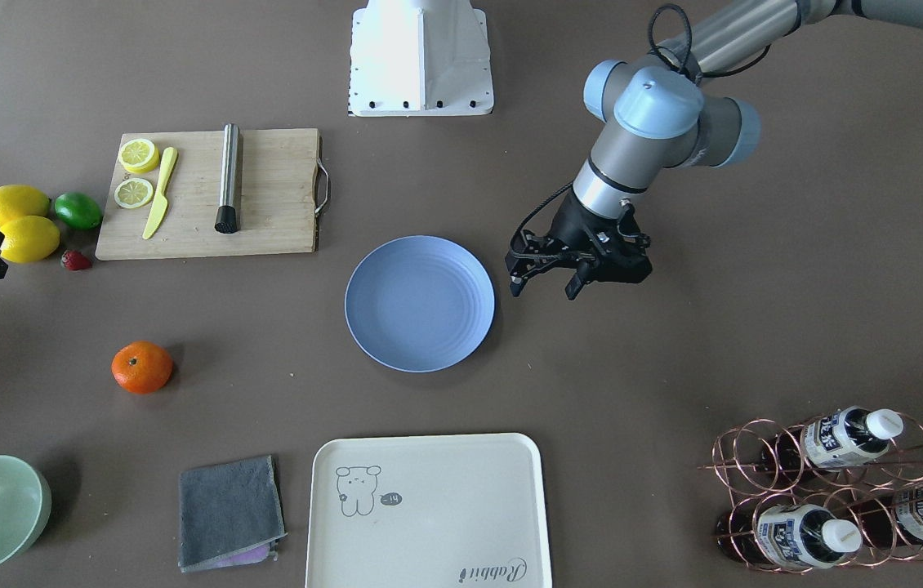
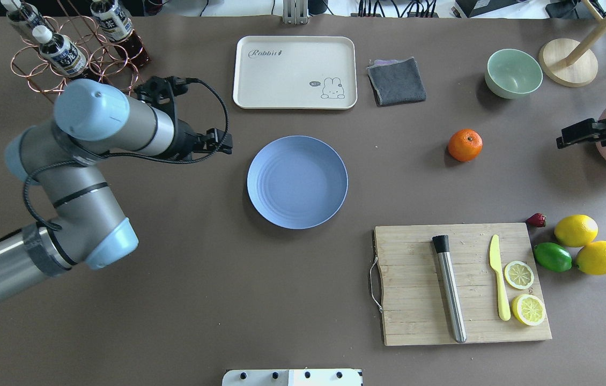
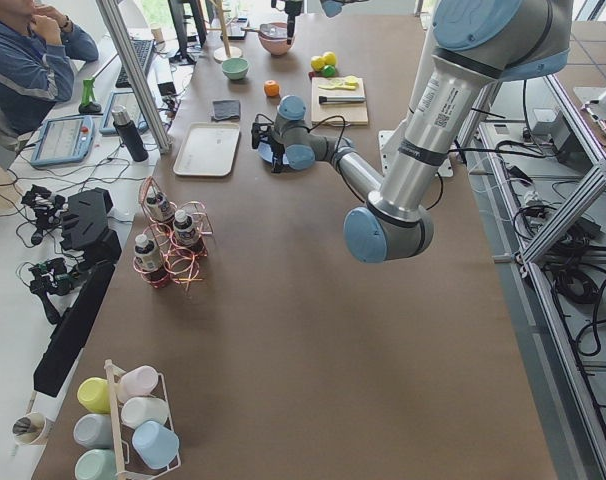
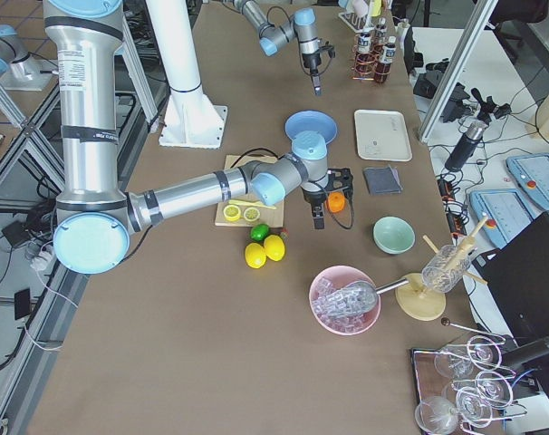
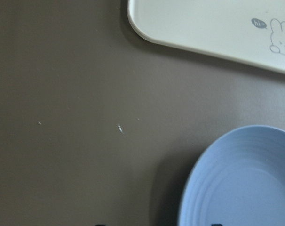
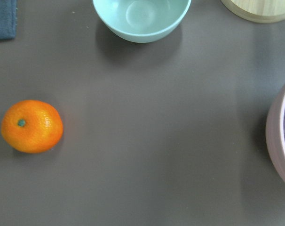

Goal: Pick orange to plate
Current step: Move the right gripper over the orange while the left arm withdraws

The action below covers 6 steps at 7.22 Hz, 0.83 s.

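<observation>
Seen from overhead, my left gripper (image 2: 223,142) hangs just beside the periwinkle-blue plate (image 2: 297,182), at its 10 o'clock. Its 2 fingers are spread apart with nothing between them. The plate lies flat on the brown table (image 2: 201,279) with nothing on it. The orange (image 2: 465,145) sits on the table well apart from the plate, at the plate's 3 o'clock, with its stem dimple facing up. My right gripper (image 2: 563,140) is at the orange's 3 o'clock, clear of the fruit, and its fingers are spread wide open. A pale green bowl (image 2: 514,72) is at the orange's 1 o'clock. A cream rabbit tray (image 2: 281,75) lies at the plate's 12 o'clock, and a wooden cutting board (image 2: 415,279) at its 4 o'clock.
</observation>
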Tool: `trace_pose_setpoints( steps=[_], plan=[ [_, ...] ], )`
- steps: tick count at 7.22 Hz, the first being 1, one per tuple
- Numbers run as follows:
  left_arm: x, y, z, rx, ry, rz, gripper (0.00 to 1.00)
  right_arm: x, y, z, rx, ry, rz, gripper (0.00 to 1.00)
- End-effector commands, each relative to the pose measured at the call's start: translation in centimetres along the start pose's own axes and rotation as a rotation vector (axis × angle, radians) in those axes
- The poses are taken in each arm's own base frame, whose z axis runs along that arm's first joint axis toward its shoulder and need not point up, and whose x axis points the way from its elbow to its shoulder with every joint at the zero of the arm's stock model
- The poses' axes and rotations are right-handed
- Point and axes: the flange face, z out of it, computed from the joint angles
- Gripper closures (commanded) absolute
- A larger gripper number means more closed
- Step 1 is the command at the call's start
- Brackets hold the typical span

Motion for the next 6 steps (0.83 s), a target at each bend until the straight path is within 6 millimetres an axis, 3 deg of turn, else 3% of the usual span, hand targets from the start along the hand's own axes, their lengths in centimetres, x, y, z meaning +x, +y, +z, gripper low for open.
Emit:
trace_pose_setpoints(
  steps=[1, 2, 3, 4, 5, 6],
  plan=[
    [-12.5, -4.9, -8.6, -0.027, -0.037, 0.081, 0.01, -8.2, -2.0, 1.9, -0.025, -0.03, 0.076, 0.0],
    [-20.2, -6.4, -12.9, -0.051, -0.05, 0.144, 0.02, -12.3, -3.0, 3.2, -0.033, -0.007, 0.096, 0.0],
    [-26.6, -8.6, -18.1, -0.07, -0.053, 0.173, 0.02, -14.8, -4.4, 4.9, -0.048, -0.01, 0.112, 0.0],
    [-31.1, -9.5, -22.0, -0.077, -0.066, 0.213, 0.02, -16.5, -5.5, 6.7, -0.064, -0.006, 0.107, 0.0],
    [-35.2, -7.9, -23.2, -0.077, -0.093, 0.244, 0.02, -16.5, -5.8, 8.9, -0.089, 0.016, 0.105, 0.0],
    [-37.3, -6.9, -22.6, -0.101, -0.112, 0.201, 0.02, -16.7, -6.6, 10.2, -0.092, 0.037, 0.103, 0.0]
  ],
)
